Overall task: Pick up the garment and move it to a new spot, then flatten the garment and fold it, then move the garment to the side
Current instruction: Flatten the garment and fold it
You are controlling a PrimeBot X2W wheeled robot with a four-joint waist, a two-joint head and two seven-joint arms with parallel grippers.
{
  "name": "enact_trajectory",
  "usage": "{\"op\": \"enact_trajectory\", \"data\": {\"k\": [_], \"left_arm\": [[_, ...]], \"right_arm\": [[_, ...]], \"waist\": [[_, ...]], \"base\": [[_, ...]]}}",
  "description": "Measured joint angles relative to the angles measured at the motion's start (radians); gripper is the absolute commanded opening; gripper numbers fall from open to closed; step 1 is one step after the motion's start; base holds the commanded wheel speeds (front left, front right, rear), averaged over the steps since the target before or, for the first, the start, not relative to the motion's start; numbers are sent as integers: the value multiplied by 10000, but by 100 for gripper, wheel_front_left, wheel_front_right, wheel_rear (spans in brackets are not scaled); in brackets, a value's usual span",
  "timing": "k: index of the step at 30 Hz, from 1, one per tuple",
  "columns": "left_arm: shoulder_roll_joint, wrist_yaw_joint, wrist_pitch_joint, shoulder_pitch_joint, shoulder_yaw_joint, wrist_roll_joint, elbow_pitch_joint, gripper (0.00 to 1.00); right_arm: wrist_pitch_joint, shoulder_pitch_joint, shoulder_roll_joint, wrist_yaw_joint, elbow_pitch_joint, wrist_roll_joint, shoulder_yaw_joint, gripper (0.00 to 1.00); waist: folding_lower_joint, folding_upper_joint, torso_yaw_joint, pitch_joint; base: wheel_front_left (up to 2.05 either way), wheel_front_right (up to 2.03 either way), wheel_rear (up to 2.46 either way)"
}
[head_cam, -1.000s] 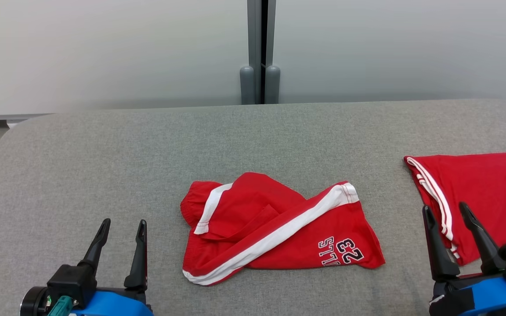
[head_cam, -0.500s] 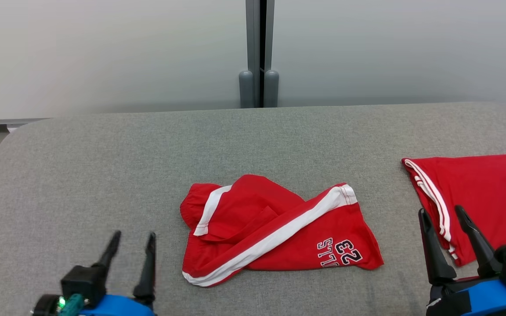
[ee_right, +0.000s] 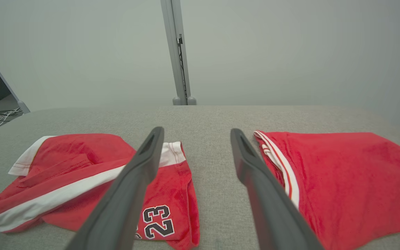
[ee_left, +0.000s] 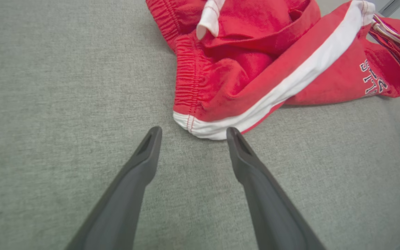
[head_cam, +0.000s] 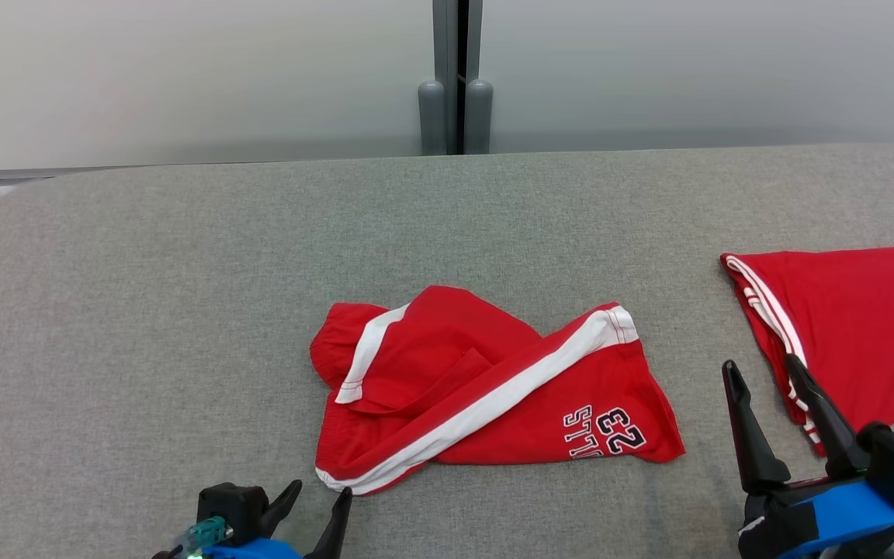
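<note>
Head view: red shorts [head_cam: 486, 388] with a white side stripe and the number 23 printed upside down, lying crumpled in the middle of a grey padded surface [head_cam: 144, 310]. Off to the right, well apart from them, a second red garment [head_cam: 866, 326] with thin white stripes, laid flat and cut off by the frame edge. At the bottom edge, left gripper [head_cam: 320, 491], fingers spread and empty, tips just beside the near left corner of the shorts. At the lower right, right gripper [head_cam: 760, 365], fingers also spread wide with nothing in them, partly in front of the striped edge of the second garment. Behind the surface, a pale wall [head_cam: 183, 78] split by a grey post [head_cam: 455, 78].

Left wrist view: two dark fingers parted, nothing between them but grey fabric. Right in front of the tips, the white-striped corner and gathered waistband of the shorts [ee_left: 255, 62]; contact impossible to judge.

Right wrist view: fingers held wide apart and bare, raised above the surface. Shorts [ee_right: 82, 166] to the left, second garment [ee_right: 352, 180] to the right, a strip of bare grey between.
</note>
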Motion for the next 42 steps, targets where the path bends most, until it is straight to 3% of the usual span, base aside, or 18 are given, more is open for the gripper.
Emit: {"op": "enact_trajectory", "data": {"k": [6, 7, 8, 9, 21, 29, 35, 36, 38, 39, 42], "left_arm": [[-146, -360, -82, -508, -79, -36, 612, 100], [-169, -458, -79, -589, -92, -75, 700, 59], [-184, -577, -36, -669, -109, -167, 815, 6], [-198, -688, -13, -736, -127, -244, 920, 0], [-174, -800, -201, -1017, -222, -165, 1298, 0], [-259, -740, -207, -1536, -364, 29, 1030, 0], [-437, -784, -437, -1856, -416, 90, 1095, 0], [-439, -784, -474, -1880, -414, 92, 1120, 0], [-454, -790, -522, -1902, -414, 92, 1143, 0], [-497, -807, -591, -1957, -410, 92, 1168, 0], [-514, -784, -786, -2005, -366, 92, 1164, 0]], "right_arm": [[-65, -166, -19, 0, 188, 6, 23, 100], [-88, -181, -19, 0, 222, 8, 25, 100], [-96, -218, -21, 0, 272, 19, 21, 100], [-111, -277, -33, 0, 336, 35, 17, 100], [-253, -1331, -671, 0, 2307, 462, 792, 100], [-184, -3508, -1214, 0, 4771, 1108, 2061, 100], [-88, -4464, -1413, 0, 5910, 1534, 2514, 100], [-92, -4554, -1434, 0, 6000, 1597, 2583, 65], [-17, -4652, -1482, 0, 6119, 1684, 2686, 25], [56, -4770, -1557, 0, 6297, 1822, 2842, 0], [86, -4878, -1733, 0, 6416, 1871, 2987, 0]], "waist": [[0, 0, -85, 270], [0, 0, -99, 320], [1, -1, -107, 370], [1, 0, -105, 402], [-1, 0, -77, 451], [0, 1, 376, 910], [0, 0, 719, 1257], [0, 1, 751, 1299], [0, 1, 774, 1333], [1, 1, 791, 1373], [1, 1, 769, 1340]], "base": [[0, 0, 0], [0, 0, 0], [0, 0, 0], [0, 0, 0], [0, 0, 0], [0, 0, 0], [0, 0, 0], [0, 0, 0], [0, 0, 0], [0, 0, 0], [0, 0, 0]]}}
